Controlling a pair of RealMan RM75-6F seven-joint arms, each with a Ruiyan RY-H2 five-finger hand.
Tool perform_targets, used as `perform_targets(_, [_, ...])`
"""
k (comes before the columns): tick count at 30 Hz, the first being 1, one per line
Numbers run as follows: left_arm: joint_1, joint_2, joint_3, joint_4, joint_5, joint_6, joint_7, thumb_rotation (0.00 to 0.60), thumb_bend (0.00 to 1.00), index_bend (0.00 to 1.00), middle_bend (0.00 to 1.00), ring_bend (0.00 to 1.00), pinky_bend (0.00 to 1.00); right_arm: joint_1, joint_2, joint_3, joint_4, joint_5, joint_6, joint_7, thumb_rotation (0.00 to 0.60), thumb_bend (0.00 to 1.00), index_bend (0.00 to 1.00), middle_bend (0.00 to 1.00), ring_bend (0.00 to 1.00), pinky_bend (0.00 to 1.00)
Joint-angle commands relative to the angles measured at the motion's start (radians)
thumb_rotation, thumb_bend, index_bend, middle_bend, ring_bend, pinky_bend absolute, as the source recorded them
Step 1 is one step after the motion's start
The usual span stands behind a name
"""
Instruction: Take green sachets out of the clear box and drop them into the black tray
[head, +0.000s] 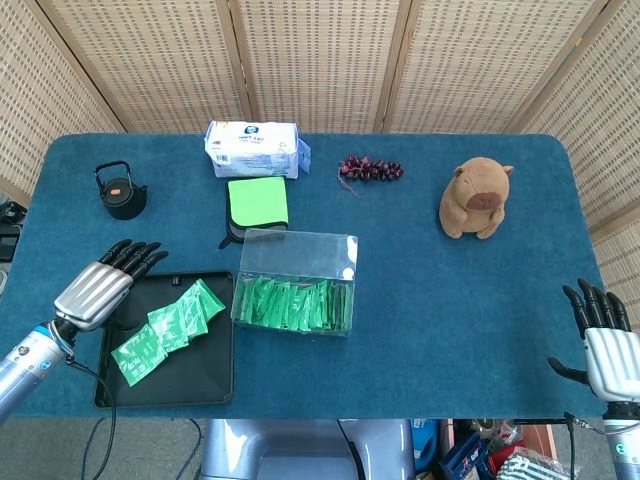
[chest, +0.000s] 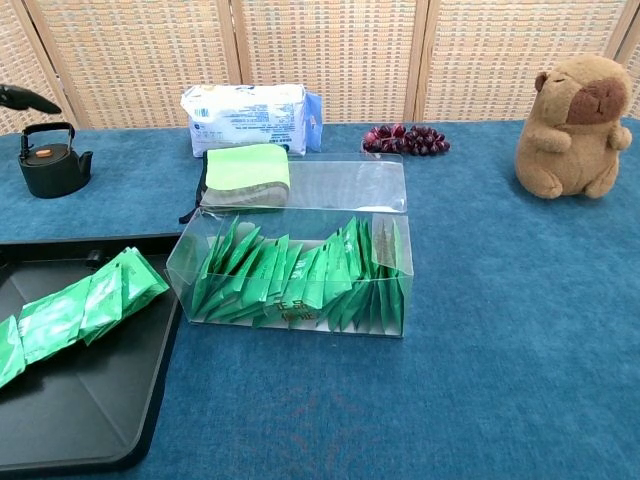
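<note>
Several green sachets (head: 166, 329) (chest: 82, 301) lie in a loose row inside the black tray (head: 205, 383) (chest: 90, 430). More green sachets (head: 292, 302) (chest: 300, 275) stand packed in the clear box (head: 296, 256) (chest: 305, 185) just right of the tray. My left hand (head: 98, 288) hangs over the tray's left edge, fingers apart, holding nothing; in the chest view only one of its fingertips (chest: 25, 98) pokes in at the far left. My right hand (head: 605, 342) stays open off the table's front right corner, far from everything.
A small black teapot (head: 120, 190) (chest: 49, 165) stands behind the tray. Behind the box are a green cloth (head: 257, 202) (chest: 246, 168), a white tissue pack (head: 252, 147) (chest: 245, 115) and dark grapes (head: 370, 168) (chest: 405, 139). A brown plush capybara (head: 477, 196) (chest: 572, 125) sits at the right.
</note>
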Motion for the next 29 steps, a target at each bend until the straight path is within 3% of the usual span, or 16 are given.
perform_targets(1, [0.024,0.001,-0.015,0.004,-0.004,0.036,-0.019,0.6,0.18,0.0,0.0,0.0,0.0,0.0,0.001,0.0,0.0,-0.001,0.001,0.001,0.6,0.0,0.0,0.0,0.0,0.0])
perform_targets(8, [0.138,-0.023,-0.024,0.02,-0.035,0.186,-0.03,0.6,0.17,0.0,0.0,0.0,0.0,-0.003,0.003,-0.001,-0.002,-0.006,0.007,0.006,0.6,0.0,0.0,0.0,0.0,0.0])
perform_targets(18, [0.381,-0.148,-0.024,0.035,-0.091,0.498,0.069,0.6,0.15,0.0,0.0,0.0,0.0,-0.016,-0.002,0.002,0.009,-0.069,0.077,0.045,0.6,0.0,0.0,0.0,0.0,0.0])
perform_targets(29, [0.478,-0.147,-0.004,0.057,0.005,0.613,0.076,0.6,0.15,0.0,0.0,0.0,0.0,-0.034,0.002,-0.005,0.014,-0.108,0.124,0.061,0.6,0.0,0.0,0.0,0.0,0.0])
